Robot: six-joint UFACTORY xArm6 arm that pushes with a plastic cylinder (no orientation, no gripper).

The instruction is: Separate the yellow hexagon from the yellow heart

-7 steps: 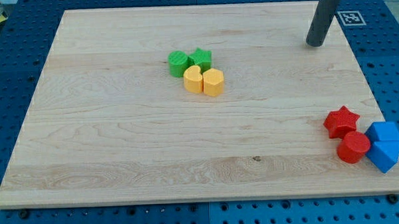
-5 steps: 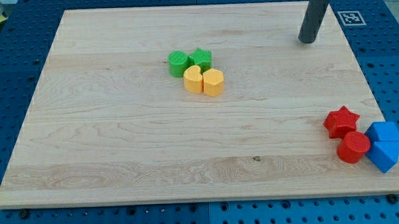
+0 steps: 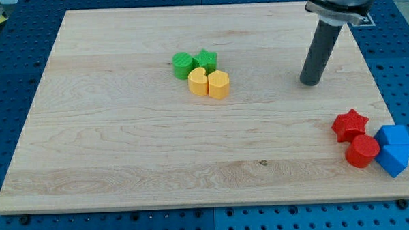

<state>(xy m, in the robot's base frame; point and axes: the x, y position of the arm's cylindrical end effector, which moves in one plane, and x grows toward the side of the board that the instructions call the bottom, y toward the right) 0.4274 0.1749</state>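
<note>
Touching side by side: yellow heart (image 3: pixel 198 82), yellow hexagon (image 3: pixel 218 84).

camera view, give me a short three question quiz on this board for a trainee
1. True or false: my tip touches the yellow hexagon block.
2. Which block touches the yellow heart block on the side toward the view's right? A) the red star block B) the yellow hexagon block C) the blue block
3. Fill in: the red star block lies near the wooden board's bottom ____ corner in the view.

Key:
1. False. My tip stands apart, well toward the view's right of the yellow pair.
2. B. The two yellow blocks sit side by side, not yet separated.
3. Right, beside the red round block.
</note>
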